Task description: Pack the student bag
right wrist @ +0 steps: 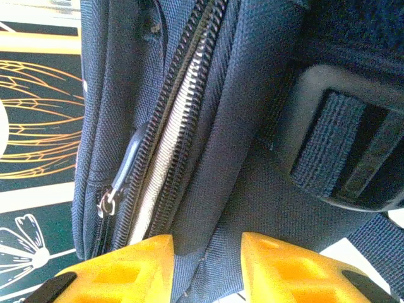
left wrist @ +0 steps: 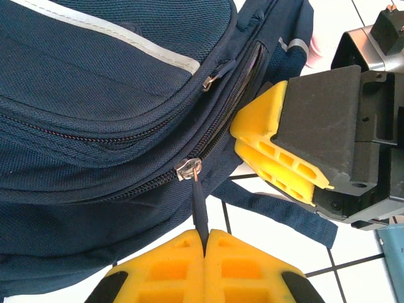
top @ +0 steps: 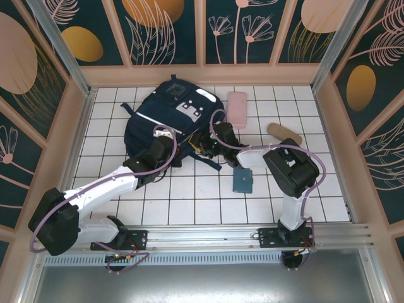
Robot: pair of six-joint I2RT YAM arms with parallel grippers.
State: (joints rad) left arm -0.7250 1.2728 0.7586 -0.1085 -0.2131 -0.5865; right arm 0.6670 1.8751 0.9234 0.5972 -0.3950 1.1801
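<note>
Left wrist view: the left gripper (left wrist: 205,238) has its two yellow fingers pressed together on a dark pull tab (left wrist: 201,205), pinching it. Just beyond the fingertips the tab hangs from a silver slider (left wrist: 188,169) on a partly open zipper of the student bag (left wrist: 95,95). The navy fabric spreads away from the jaws to the far left, crossed by a thin white stripe (left wrist: 126,35). Another small metal pull (left wrist: 211,79) sits farther out on a neighbouring zipper. To the right of these jaws the right gripper (left wrist: 237,136) meets the bag's side, and a dark strap (left wrist: 278,211) trails over the white tiles between the two.

On the right wrist camera, the right gripper (right wrist: 208,252) has a fold of the student bag (right wrist: 252,126) filling the gap between its yellow fingers, which are still part open. Ahead of the jaws runs an open zipper with dark teeth (right wrist: 170,145). A neighbouring zipper's pull (right wrist: 123,170) is off to the left and a black buckle (right wrist: 341,145) to the right.

From above, both grippers (top: 165,136) (top: 205,146) meet at the near edge of the student bag (top: 161,110), which lies on the tiled table (top: 189,196). Beyond and right of the right jaws lies a pink pouch (top: 237,107), with a tan object (top: 284,133) farther right. A teal wallet (top: 242,180) lies nearer the bases.
</note>
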